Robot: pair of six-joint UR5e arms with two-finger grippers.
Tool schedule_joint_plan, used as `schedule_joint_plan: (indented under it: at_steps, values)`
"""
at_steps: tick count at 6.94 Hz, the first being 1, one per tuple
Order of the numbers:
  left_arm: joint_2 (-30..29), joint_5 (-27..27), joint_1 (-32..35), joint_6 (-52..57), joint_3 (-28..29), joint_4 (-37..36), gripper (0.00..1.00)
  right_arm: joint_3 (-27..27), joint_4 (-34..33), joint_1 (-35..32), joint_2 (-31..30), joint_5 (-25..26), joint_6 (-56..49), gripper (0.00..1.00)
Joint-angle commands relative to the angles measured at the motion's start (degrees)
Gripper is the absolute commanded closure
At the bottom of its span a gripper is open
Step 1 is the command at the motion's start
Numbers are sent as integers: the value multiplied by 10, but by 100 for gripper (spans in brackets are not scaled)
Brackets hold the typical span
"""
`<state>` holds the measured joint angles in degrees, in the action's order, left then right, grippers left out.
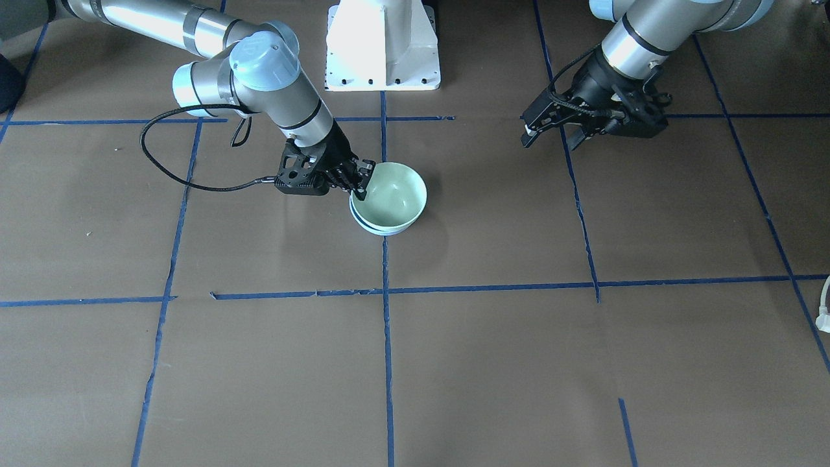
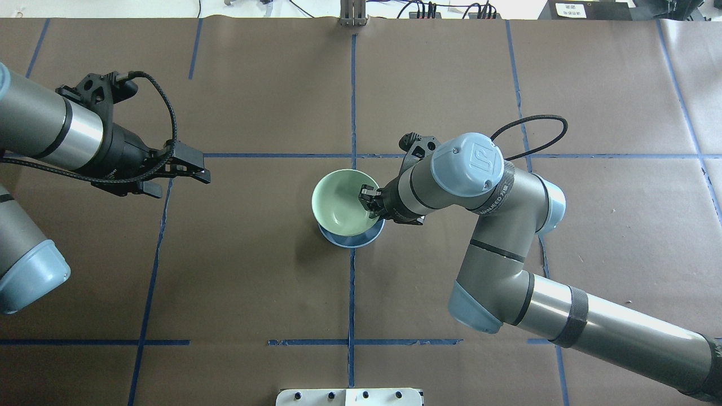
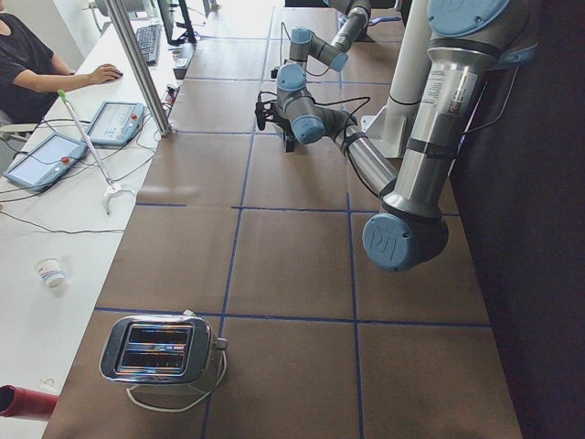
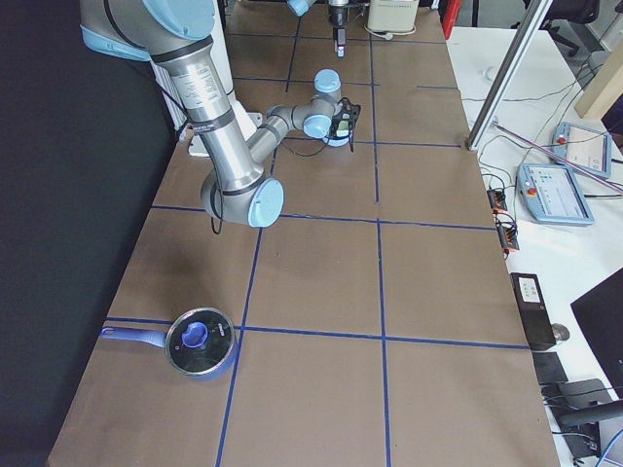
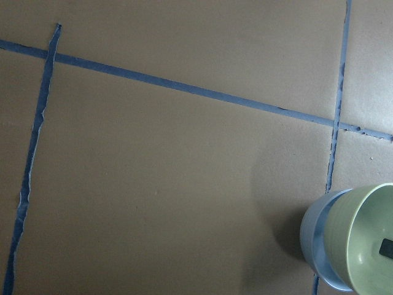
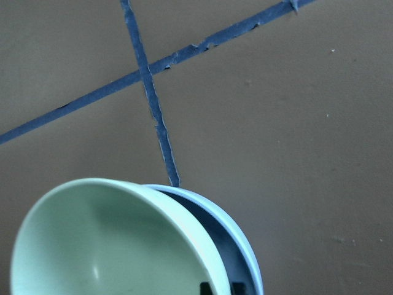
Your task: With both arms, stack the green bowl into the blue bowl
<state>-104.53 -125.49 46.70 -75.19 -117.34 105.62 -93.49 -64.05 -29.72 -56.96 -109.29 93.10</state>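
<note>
Right wrist view: the green bowl [image 6: 110,246] rides askew inside the blue bowl [image 6: 230,246], seemingly not yet seated. Front view, mid-worktop: right jaws clench its rim; left jaws hang released, well apart. Next, probably: settle, release.

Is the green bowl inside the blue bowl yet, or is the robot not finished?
Nearly finished. Done: the green bowl is already inside the blue bowl. In hand: the right hand pinches the green bowl's rim, and the bowl sits tilted and off-centre. Left to do: let go so it settles flat, then pull away. The left hand is open and far from both bowls.
</note>
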Motion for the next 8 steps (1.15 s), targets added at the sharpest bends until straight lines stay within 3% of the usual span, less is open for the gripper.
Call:
schedule_joint_plan:
  at_steps: [1,2,3,4,5,8]
  values:
    - [-1,1,0,0,1,-1,0,-18,1,-4,-9,1,0,0]
    - [0,1,1,1,0,-1,0,-52,0,-23,-30,-7,-1,0]
    - [4,2,4,7,0,-4,0,-119,0,-42,-103,-20,-5,0]
    - [31,2,14,38,-2,-3,0,-142,-1,-113,-148,-85,-18,0]
    - [89,-4,36,135,-9,-2,0,-145,0,-185,-195,-150,-91,0]
    - [247,-69,197,480,-8,-8,0,-137,-3,-377,-382,-257,-519,0]
